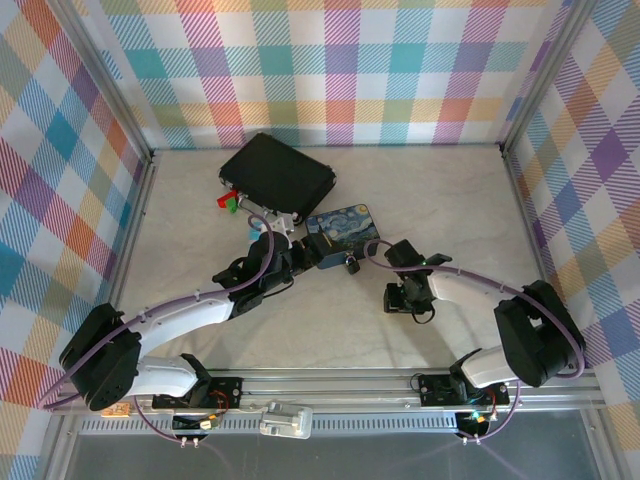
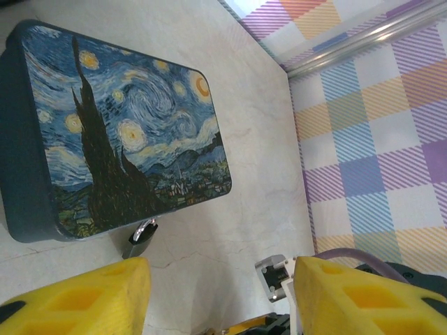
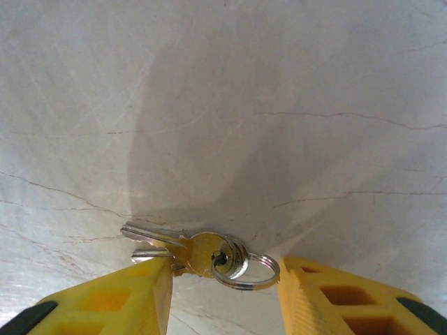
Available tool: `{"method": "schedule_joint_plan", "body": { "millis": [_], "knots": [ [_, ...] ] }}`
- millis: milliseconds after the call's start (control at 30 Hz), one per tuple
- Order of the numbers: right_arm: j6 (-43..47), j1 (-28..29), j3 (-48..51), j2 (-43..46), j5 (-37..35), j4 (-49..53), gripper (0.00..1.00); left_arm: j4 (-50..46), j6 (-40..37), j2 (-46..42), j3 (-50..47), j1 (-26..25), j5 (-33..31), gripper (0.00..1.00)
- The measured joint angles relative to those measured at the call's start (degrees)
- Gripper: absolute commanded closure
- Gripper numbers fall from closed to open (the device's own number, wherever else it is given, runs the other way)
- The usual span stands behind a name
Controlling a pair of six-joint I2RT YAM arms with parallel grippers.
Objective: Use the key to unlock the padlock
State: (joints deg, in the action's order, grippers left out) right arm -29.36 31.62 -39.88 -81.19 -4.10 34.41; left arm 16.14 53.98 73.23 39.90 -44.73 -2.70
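Shiny silvery metal key (image 3: 174, 246) with brassy bow, polished metal ring (image 3: 250, 269), smooth pale marbled tabletop (image 3: 279, 105), glossy printed tin (image 2: 126, 132)

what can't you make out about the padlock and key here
Padlock, left wrist view: lower body hidden by a finger of the left gripper, keyhole unseen.
Padlock, top view: too small to tell if the shackle is shut.
Key, right wrist view: blade partly behind a finger of the right gripper; contact unclear.

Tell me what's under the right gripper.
The key and its ring lie flat on the table, inside the open right gripper. A second blade beside it runs behind one finger, so the rest of it is hidden.
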Motion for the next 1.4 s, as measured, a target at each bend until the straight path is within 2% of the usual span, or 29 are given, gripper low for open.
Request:
{"method": "schedule_joint_plan", "body": {
  "millis": [233, 633, 767, 833, 1033, 1100, 1200, 1267, 1300, 1400],
  "knots": [
    [-2.0, 0.3, -1.3, -1.6, -1.4, 1.1, 0.61, -1.3, -0.7, -1.3, 0.0, 0.0, -1.0, 0.3],
    [-4.5, 0.7, -4.0, -4.6, -4.1, 1.7, 0.56, -2.1, -0.9, -3.8, -2.3, 0.5, -1.5, 0.29],
    [-4.6, 0.7, -5.2, -5.9, -6.5, -0.1, 0.78, -2.5, -0.9, -4.7, -2.8, 1.2, -1.4, 0.31],
    [-4.4, 0.6, -5.6, -6.5, -7.4, -1.7, 0.85, -2.9, -0.9, -5.2, -3.0, 1.6, -1.5, 0.34],
    [-4.1, 0.6, -6.1, -7.2, -7.9, -3.1, 0.92, -4.5, -1.9, -6.4, -3.1, 2.9, -2.6, 0.34],
    [-4.3, 0.6, -6.1, -7.1, -7.9, -3.1, 0.9, -4.9, -2.7, -6.8, -3.1, 3.1, -2.6, 0.37],
    [-4.4, 0.6, -6.1, -6.7, -7.4, -2.8, 0.72, -6.0, -3.5, -7.1, -3.1, 3.4, -3.0, 0.41],
    [-4.4, 0.6, -6.0, -5.8, -7.3, -1.7, 0.65, -7.3, -4.1, -7.1, -3.1, 3.5, -3.5, 0.45],
    [-4.4, 0.6, -6.0, -5.0, -7.3, -1.2, 0.62, -7.8, -4.2, -7.1, -3.1, 3.5, -3.6, 0.52],
    [-4.0, 0.5, -6.0, -1.9, -7.5, -0.4, 0.58, -8.7, -5.0, -7.1, -3.1, 3.8, -3.8, 0.54]
  ]
}}
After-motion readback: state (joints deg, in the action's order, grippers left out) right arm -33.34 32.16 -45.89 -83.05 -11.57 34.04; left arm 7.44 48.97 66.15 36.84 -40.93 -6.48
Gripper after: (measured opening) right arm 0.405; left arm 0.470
